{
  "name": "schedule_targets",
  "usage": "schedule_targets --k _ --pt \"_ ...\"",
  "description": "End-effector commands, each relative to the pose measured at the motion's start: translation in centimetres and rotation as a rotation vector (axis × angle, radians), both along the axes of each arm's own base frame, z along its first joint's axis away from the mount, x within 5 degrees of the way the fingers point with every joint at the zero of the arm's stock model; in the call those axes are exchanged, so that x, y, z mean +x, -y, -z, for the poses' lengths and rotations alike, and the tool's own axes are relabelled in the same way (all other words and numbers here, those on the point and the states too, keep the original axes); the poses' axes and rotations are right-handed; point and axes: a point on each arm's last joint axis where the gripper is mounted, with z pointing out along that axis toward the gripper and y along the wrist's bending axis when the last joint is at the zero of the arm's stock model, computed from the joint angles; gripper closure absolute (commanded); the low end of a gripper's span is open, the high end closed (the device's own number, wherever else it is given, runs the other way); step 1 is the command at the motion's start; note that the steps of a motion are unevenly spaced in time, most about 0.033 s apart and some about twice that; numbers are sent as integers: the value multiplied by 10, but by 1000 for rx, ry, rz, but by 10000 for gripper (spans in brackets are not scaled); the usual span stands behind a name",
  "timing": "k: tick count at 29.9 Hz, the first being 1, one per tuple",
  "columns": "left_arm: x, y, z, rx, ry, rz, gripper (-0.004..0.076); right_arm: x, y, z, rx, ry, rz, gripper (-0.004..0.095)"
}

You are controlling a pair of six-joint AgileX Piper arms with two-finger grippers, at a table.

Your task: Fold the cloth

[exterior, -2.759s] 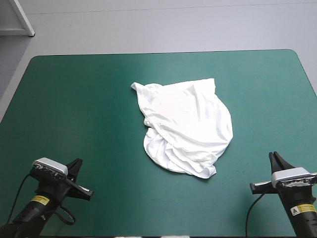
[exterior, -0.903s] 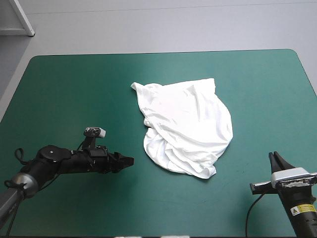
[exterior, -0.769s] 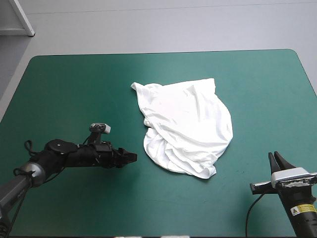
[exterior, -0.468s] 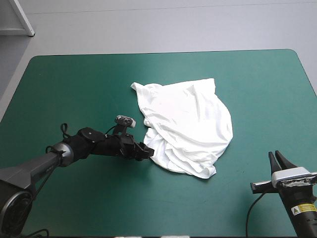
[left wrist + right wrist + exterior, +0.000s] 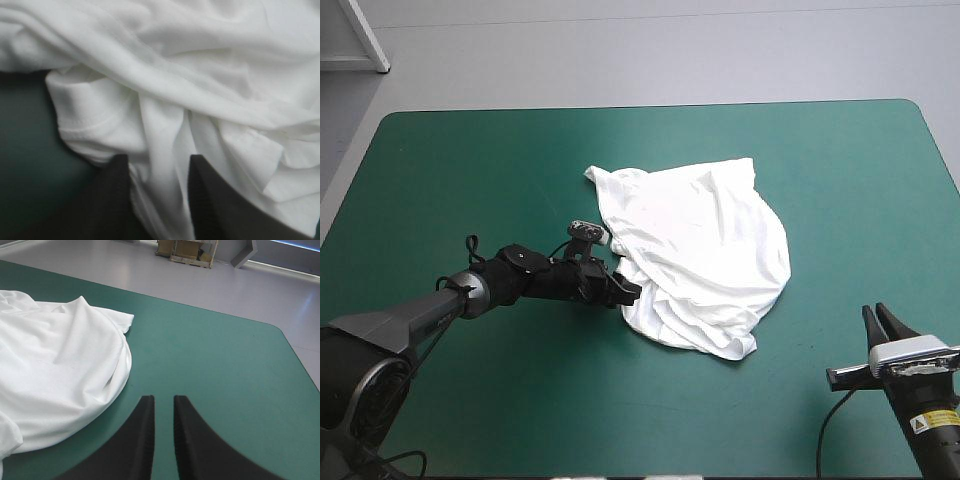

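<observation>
The white T-shirt [image 5: 700, 250] lies as a crumpled heap in the middle of the teal-green table [image 5: 470, 170]. My left gripper [image 5: 632, 290] reaches low across the table to the heap's near left edge. In the left wrist view its black fingers [image 5: 117, 200] stand apart, and a fold of the T-shirt [image 5: 175, 75] lies between them at the left gripper [image 5: 157, 160]. My right gripper [image 5: 876, 312] rests near the table's front right corner, well clear of the cloth. In its own view the right gripper [image 5: 163, 399] shows a narrow gap between the fingers, with the T-shirt [image 5: 55, 365] ahead and to one side.
Bare teal-green cover [image 5: 225, 370] stretches around the heap on every side. The table's far edge [image 5: 650, 106] and rounded right corner [image 5: 920, 110] border a grey floor.
My left arm has swung from the front left corner across the table to the heap's left edge, and its fingers now straddle a fold. The right arm has stayed in place.
</observation>
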Motion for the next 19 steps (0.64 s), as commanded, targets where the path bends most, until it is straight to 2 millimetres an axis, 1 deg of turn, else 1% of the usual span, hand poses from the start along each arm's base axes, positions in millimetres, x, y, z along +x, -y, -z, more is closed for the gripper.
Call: schedule_targets --k 1,3,6,9,12,13,14,17,19 --pt "-8 7 3 8 -25 78 702 0 1 -17 -4 88 17 750" --pt "-8 8 2 5 -21 89 705 2 1 -18 17 66 13 750" --pt "-8 7 2 12 -15 96 705 8 -2 -22 86 -27 -6 750" --pt "-8 6 -1 13 -4 93 705 25 -6 -33 151 -114 -19 750" --pt "-8 4 -6 34 27 86 705 50 -9 -48 191 -178 -25 747" --pt "-8 3 -8 39 37 91 705 64 -11 -54 182 -212 -32 734" --pt "-8 3 -9 43 46 92 705 73 -12 -58 169 -234 -40 714" --pt "-8 2 -11 49 61 90 705 110 -17 -67 138 -294 -68 617" --pt "-8 2 -10 57 65 93 705 137 -20 -72 149 -320 -82 542"
